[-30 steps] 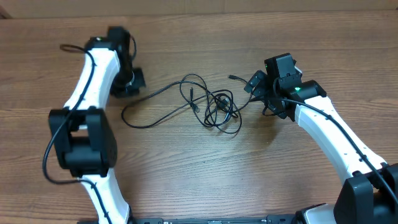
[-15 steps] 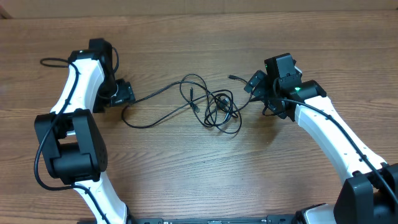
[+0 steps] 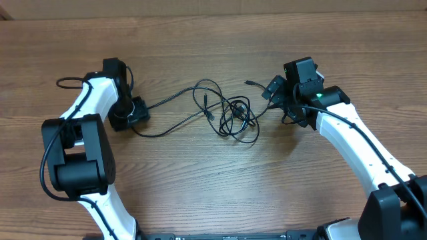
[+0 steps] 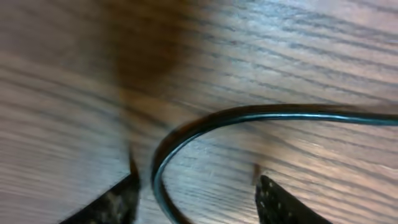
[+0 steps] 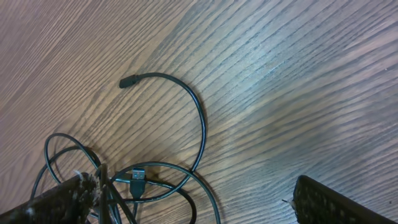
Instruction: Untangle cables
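Black cables tangled on table; left pincer astride loop.

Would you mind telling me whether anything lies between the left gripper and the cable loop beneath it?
Nothing visible does. The open left gripper straddles the cable loop, which lies uncovered on the table.

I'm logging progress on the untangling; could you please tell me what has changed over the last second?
The left tool moved back toward its base and now sits open over the left loop of the cables, not gripping it. The right tool and the cables themselves stayed put.
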Robot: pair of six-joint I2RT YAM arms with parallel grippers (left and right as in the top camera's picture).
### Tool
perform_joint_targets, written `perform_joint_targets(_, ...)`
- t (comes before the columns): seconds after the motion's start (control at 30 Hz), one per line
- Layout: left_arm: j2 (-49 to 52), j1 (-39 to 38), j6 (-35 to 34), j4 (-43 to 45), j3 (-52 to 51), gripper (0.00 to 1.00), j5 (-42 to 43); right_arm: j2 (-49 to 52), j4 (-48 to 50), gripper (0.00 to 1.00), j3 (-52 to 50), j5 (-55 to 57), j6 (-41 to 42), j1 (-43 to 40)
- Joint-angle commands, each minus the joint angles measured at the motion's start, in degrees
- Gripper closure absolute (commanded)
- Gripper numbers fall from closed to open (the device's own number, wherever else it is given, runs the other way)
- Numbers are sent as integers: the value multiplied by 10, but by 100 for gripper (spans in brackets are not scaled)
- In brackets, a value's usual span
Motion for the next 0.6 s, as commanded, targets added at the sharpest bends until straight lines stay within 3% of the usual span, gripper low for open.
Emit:
perform_joint_targets(0.0, 7, -2, -12, 14, -22, 44, 39, -10, 3, 0, 7, 6, 0, -2)
perform_joint_targets(0.1, 7, -2, -12, 26, -30, 53, 24, -10, 3, 0, 7, 6, 0, -2)
perform_joint_targets(0.17, 7, -2, -12, 27, -32, 69, 24, -10, 3, 0, 7, 6, 0, -2)
perform_joint_targets(0.2, 7, -2, -12, 34, -31, 86, 24, -10, 3, 0, 7, 6, 0, -2)
perform_joint_targets(0.23, 7, -2, -12, 36, -31, 96, 24, -10, 3, 0, 7, 6, 0, -2)
perform_joint_targets(0.43, -13, -1, -12, -30, 38, 96, 33, -10, 3, 0, 7, 6, 0, -2)
perform_joint_targets(0.57, -89, -2, -11, -76, 116, 96, 92, -10, 3, 0, 7, 6, 0, -2)
